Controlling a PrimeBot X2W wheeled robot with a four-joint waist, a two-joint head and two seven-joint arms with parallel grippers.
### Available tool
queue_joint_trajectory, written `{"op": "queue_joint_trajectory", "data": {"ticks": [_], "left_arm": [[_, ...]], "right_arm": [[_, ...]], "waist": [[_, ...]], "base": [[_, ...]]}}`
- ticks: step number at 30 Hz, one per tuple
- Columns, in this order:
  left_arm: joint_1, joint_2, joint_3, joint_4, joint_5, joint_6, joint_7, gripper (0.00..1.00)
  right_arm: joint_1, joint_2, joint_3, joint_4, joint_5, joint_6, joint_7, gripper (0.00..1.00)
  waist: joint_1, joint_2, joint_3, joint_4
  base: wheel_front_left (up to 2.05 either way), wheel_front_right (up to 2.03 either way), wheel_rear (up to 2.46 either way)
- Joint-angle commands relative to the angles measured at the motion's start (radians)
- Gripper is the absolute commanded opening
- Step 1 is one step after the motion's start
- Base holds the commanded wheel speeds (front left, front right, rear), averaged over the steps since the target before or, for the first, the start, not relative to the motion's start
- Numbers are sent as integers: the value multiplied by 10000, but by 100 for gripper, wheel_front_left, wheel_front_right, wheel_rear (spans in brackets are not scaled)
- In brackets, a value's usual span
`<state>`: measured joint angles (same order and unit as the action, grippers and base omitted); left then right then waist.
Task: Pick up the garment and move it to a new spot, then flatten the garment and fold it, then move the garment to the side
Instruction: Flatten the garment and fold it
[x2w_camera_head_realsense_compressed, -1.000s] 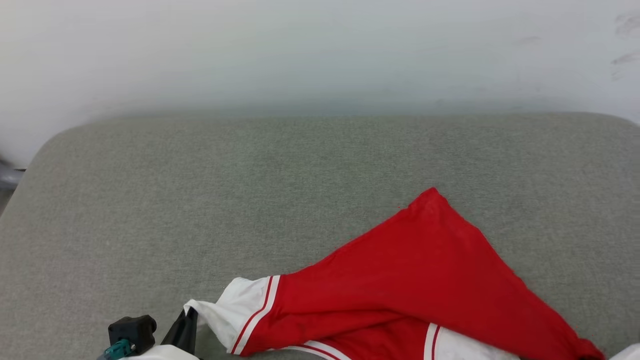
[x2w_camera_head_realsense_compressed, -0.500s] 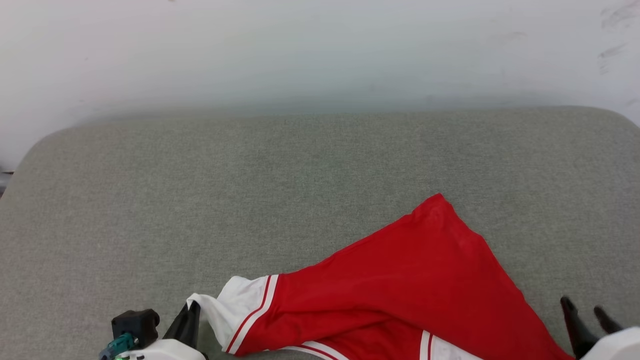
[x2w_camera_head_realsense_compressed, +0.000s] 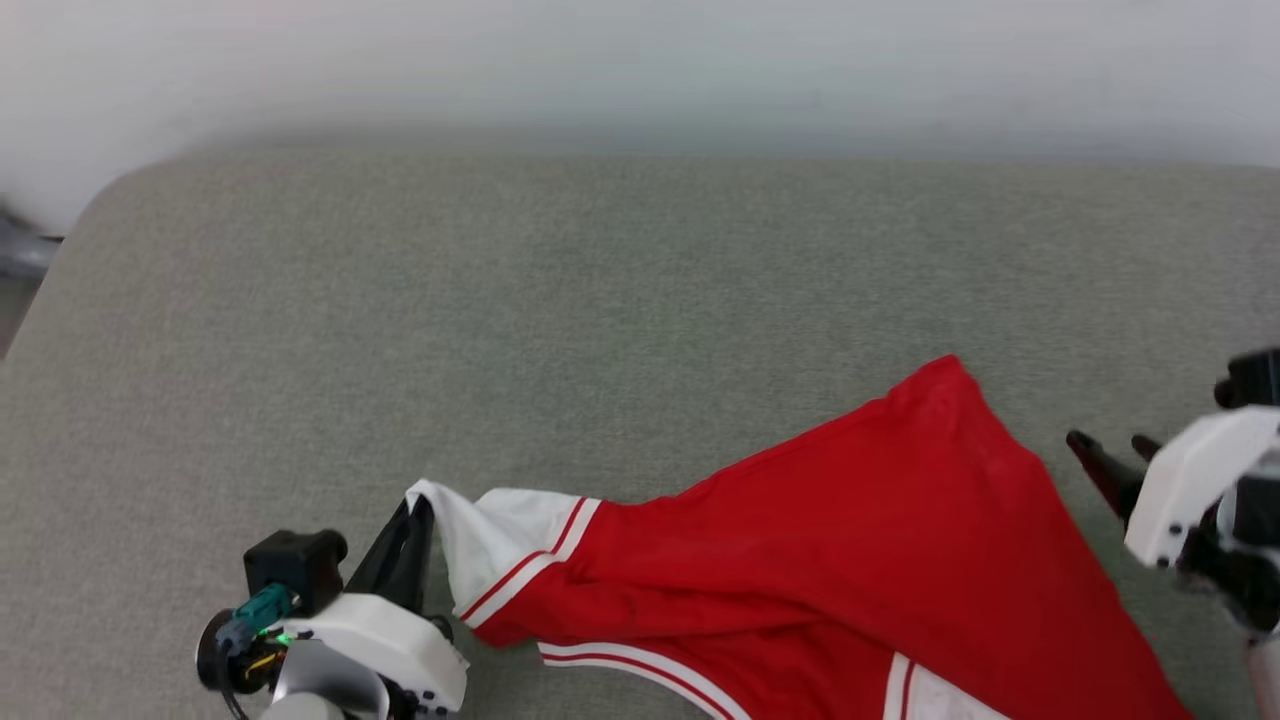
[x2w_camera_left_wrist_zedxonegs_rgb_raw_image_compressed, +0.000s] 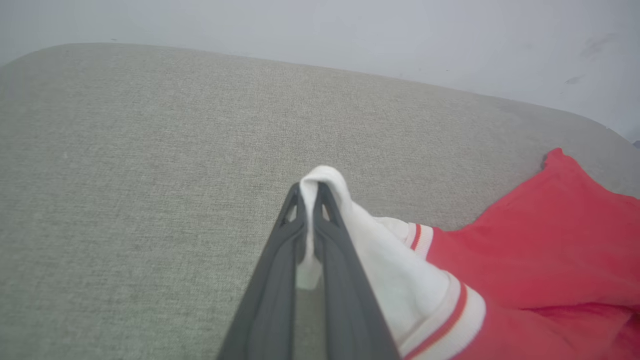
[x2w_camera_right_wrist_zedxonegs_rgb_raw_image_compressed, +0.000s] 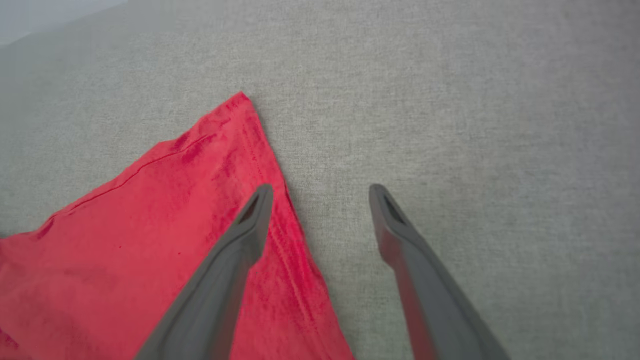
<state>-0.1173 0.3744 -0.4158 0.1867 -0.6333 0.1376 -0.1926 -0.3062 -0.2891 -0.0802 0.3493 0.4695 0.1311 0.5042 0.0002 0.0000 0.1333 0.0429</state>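
Note:
The garment (x2w_camera_head_realsense_compressed: 830, 560) is a red jersey with white sleeves and red-striped trim, lying bunched on the grey cushion with its plain red side up. A red corner of the garment (x2w_camera_right_wrist_zedxonegs_rgb_raw_image_compressed: 235, 115) points away from me. My left gripper (x2w_camera_head_realsense_compressed: 415, 515) is shut on the tip of a white sleeve (x2w_camera_left_wrist_zedxonegs_rgb_raw_image_compressed: 325, 185), the cloth pinched between its dark fingers (x2w_camera_left_wrist_zedxonegs_rgb_raw_image_compressed: 280, 280). My right gripper (x2w_camera_head_realsense_compressed: 1110, 450) is open beside the garment's right edge. In the right wrist view one finger (x2w_camera_right_wrist_zedxonegs_rgb_raw_image_compressed: 250, 220) is over the red hem, the other over bare cushion. Letters and the number are hidden.
The grey fabric cushion (x2w_camera_head_realsense_compressed: 500, 320) stretches wide to the left and toward the back, with a rounded far-left corner. A pale wall (x2w_camera_head_realsense_compressed: 640, 60) rises behind it. A dark object (x2w_camera_head_realsense_compressed: 20, 255) sits past the cushion's left edge.
The camera has shifted. My right gripper has come up into view beside the garment's right edge. My left gripper still holds the sleeve tip.

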Motion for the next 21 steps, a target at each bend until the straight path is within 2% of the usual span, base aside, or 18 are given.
{"op": "queue_joint_trajectory", "data": {"ticks": [1,4,7,12,15,20,21], "left_arm": [[-243,-43,-55,-108,117,-6,-51,0],[-594,-161,-196,-223,228,-105,-69,0],[-887,-262,-264,-282,327,-152,-157,0],[-1268,-433,-389,-380,461,-258,-315,0],[-1407,-546,-435,-377,504,-299,-383,0],[-1545,-658,-399,-228,494,-365,-503,0],[-1558,-682,-396,-191,492,-380,-524,0]], "right_arm": [[-677,-294,311,245,250,-7,687,100],[-1596,-665,667,712,493,-6,2038,100],[-2450,-784,1103,1063,596,-7,2943,100],[-3481,-984,1774,1616,435,-7,3629,100],[-3714,-1024,2160,1938,566,-7,3976,100],[-3164,-809,2831,2676,996,-4,5063,100],[-3001,-770,2908,2796,1079,-3,5265,57]], "waist": [[-2,0,411,396],[-2,0,801,749],[-2,0,1172,1031],[-2,0,1782,1384],[-2,0,2054,1559],[-2,0,2256,1657],[-2,0,2264,1664]], "base": [[0,0,0],[0,0,0],[0,0,0],[0,0,0],[0,0,0],[0,0,0],[0,0,0]]}}
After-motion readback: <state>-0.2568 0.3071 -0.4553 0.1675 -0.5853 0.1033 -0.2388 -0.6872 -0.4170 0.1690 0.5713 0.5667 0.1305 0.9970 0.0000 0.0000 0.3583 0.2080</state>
